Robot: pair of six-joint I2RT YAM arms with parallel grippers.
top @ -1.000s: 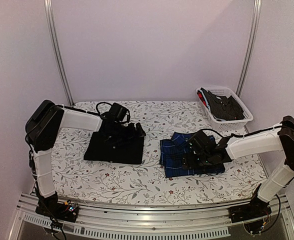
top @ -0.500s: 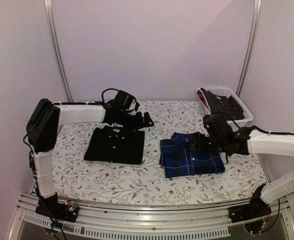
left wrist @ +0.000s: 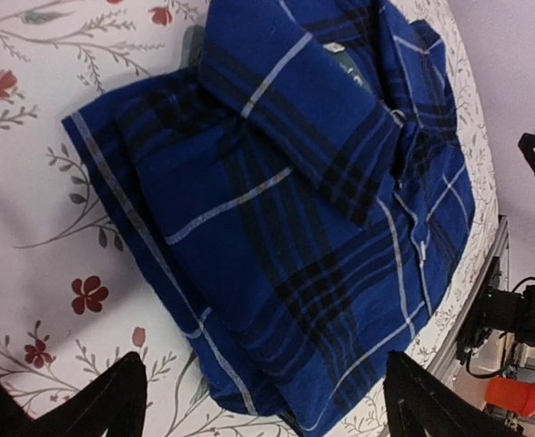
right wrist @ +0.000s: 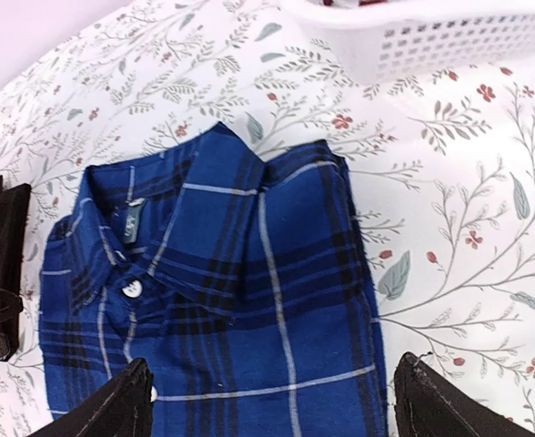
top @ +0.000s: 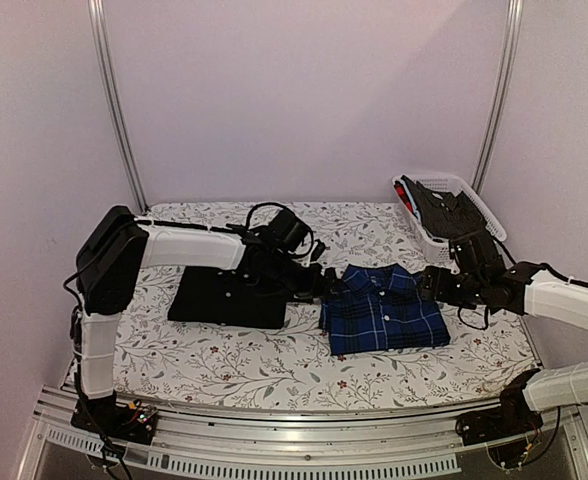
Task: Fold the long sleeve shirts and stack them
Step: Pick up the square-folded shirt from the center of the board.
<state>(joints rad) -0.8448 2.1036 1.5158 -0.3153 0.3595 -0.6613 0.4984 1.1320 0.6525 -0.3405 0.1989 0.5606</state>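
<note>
On the flower-printed table [top: 274,370], the folded blue plaid shirt [top: 386,312] lies right of centre, collar toward the far edge. The folded black shirt [top: 219,298] lies near it on the left, a gap between them. Left gripper [top: 319,281] hovers at the plaid shirt's left edge, right gripper [top: 436,286] at its right edge; both jaws stand wide apart, holding nothing. White lattice basket [top: 439,179] with dark clothes sits at the far right corner.
</note>
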